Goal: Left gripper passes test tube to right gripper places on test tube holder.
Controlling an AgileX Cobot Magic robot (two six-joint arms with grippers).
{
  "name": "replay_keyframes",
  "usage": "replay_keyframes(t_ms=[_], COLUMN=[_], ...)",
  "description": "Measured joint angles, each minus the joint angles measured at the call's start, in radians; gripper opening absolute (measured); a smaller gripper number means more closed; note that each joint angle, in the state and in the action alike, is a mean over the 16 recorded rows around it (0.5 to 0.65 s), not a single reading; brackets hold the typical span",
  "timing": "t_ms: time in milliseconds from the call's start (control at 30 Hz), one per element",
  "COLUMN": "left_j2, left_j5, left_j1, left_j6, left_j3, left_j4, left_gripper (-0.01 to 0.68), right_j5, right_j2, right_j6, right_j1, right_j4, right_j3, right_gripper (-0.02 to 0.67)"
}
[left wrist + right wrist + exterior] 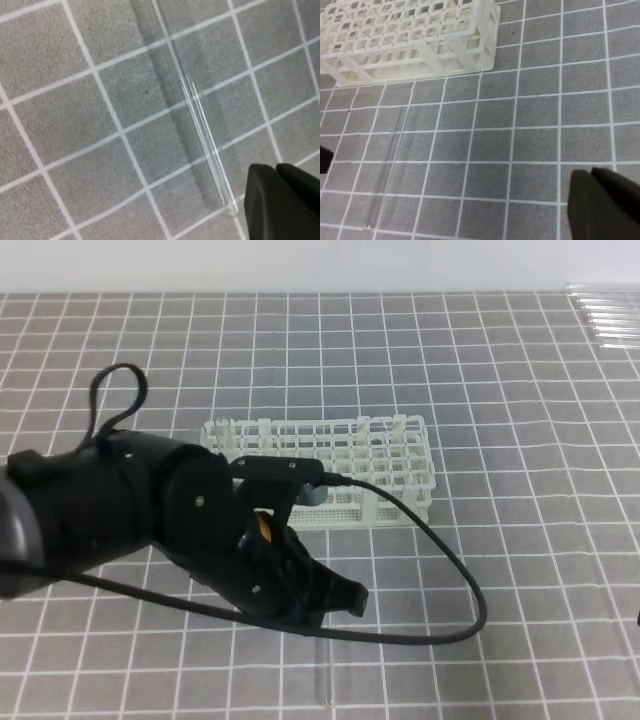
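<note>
The test tube (323, 675) lies flat on the grey grid mat, in front of the white test tube holder (330, 465) and apart from it. My left gripper (352, 602) hovers just above the tube's near end, shut, with nothing between its fingers. In the left wrist view the tube (207, 145) runs diagonally and its end lies right beside the closed left gripper (276, 172). The right wrist view shows the tube (387, 170) at the left, the holder (410, 40) at the top left, and my right gripper (591, 175) shut and empty at the lower right.
A clear ridged tray of tubes (605, 315) sits at the back right edge. A black cable (450, 580) from the left arm loops over the mat to the right of the left gripper. No tubes stand in the holder.
</note>
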Motion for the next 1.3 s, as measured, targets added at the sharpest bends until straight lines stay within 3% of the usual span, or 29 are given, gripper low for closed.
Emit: replay_keyframes(t_ms=[200, 500, 733, 933, 1300], left_j2=[0.053, 0.101, 0.125, 0.130, 0.138], left_j5=[0.024, 0.015, -0.019, -0.027, 0.071], left_j1=[-0.001, -0.002, -0.010, -0.064, -0.177], left_j6=[0.008, 0.029, 0.045, 0.010, -0.254], left_j3=[-0.019, -0.023, -0.025, -0.052, -0.156], left_j4=[0.012, -0.041, -0.084, -0.028, 0.273], left_gripper=[0.062, 0.277, 0.399, 0.412, 0.413], right_j5=[-0.003, -0.008, -0.012, -0.018, -0.026], right_j2=[0.000, 0.000, 0.000, 0.000, 0.000], right_j6=[-0.001, -0.001, -0.001, -0.001, -0.001], right_j1=[0.000, 0.000, 0.000, 0.000, 0.000], right_j4=[0.001, 0.003, 0.005, 0.006, 0.007], right_j3=[0.000, 0.000, 0.000, 0.000, 0.000], right_gripper=[-0.013, -0.013, -0.013, -0.013, -0.013])
